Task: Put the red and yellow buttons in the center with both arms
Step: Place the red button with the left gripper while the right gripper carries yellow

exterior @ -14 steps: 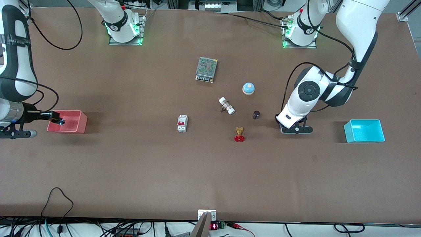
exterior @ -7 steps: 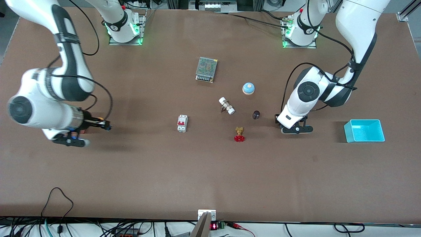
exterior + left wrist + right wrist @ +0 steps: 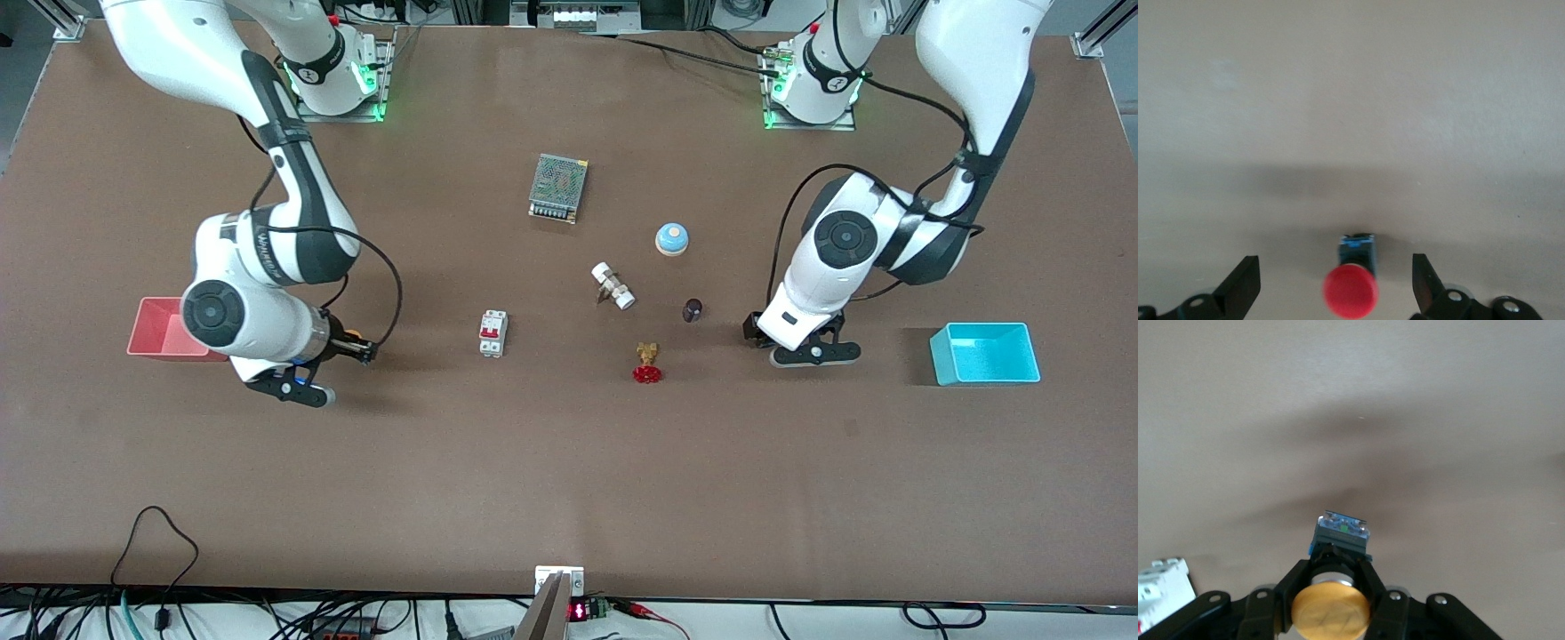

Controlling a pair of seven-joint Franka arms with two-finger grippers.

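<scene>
My right gripper [image 3: 363,351] is shut on the yellow button [image 3: 354,336], between the red bin and the circuit breaker. In the right wrist view the fingers [image 3: 1381,583] clamp the button's neck, with its yellow-orange cap [image 3: 1331,611] toward the camera and its black and blue body [image 3: 1341,532] past the tips. My left gripper [image 3: 756,329] is low over the table toward the left arm's end and is open. In the left wrist view the red button [image 3: 1351,291] sits between the spread fingers [image 3: 1245,280], touched by neither. The arm hides it in the front view.
A red bin [image 3: 156,327] and a blue bin [image 3: 985,353] stand at the table's two ends. Around the middle are a circuit breaker [image 3: 492,333], a power supply [image 3: 558,188], a blue bell [image 3: 672,238], a white fitting [image 3: 613,285], a dark cylinder [image 3: 693,309] and a red handwheel valve [image 3: 647,364].
My right arm has swung from the red bin toward the table's middle, carrying the yellow button. My left arm has shifted only slightly.
</scene>
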